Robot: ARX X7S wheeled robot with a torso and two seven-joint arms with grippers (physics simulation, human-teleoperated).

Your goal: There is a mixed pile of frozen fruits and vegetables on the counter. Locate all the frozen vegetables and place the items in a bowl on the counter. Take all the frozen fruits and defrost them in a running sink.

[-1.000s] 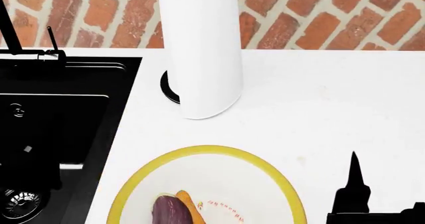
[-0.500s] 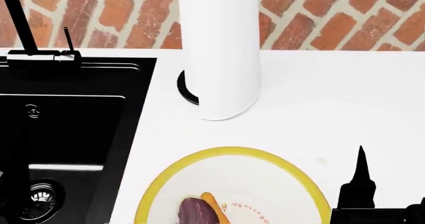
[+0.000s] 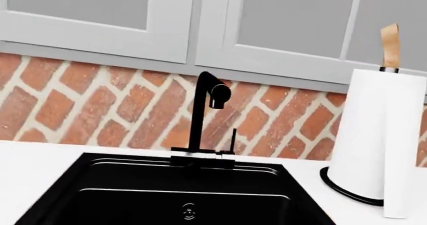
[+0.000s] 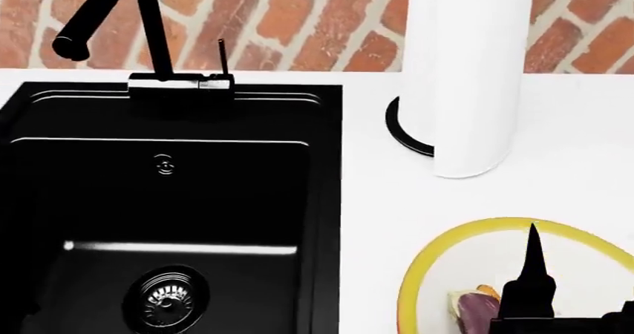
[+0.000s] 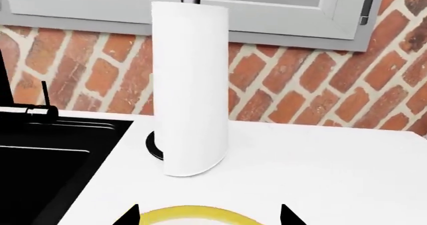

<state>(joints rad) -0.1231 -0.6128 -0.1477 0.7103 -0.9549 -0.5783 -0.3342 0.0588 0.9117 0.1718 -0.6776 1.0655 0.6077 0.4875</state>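
Clearly the white surface [image 4: 367,200] carries everything, with the black sink [image 4: 168,200] filling the head view from nine o'clock toward the centre, its tap [image 4: 109,22] at eleven o'clock and steel drain [image 4: 165,298] at seven. No water can be seen running, and no pear shows in any view, so the fruit step looks undone; the framing on the basin suits work there. At one o'clock stands a tall paper towel roll [image 4: 464,74] on a black base, likely just kitchen clutter. The bowl [image 4: 421,274] sits at five o'clock, its yellow rim cut by the frame, and it holds the eggplant [image 4: 474,306] with the orange carrot piece [image 4: 488,292] touching it, so the vegetables seem sorted. Directly over the bowl hangs the right pincer [image 5: 210,215]; its two tips stand wide apart with nothing between them. The left pincer shows at the left edge.
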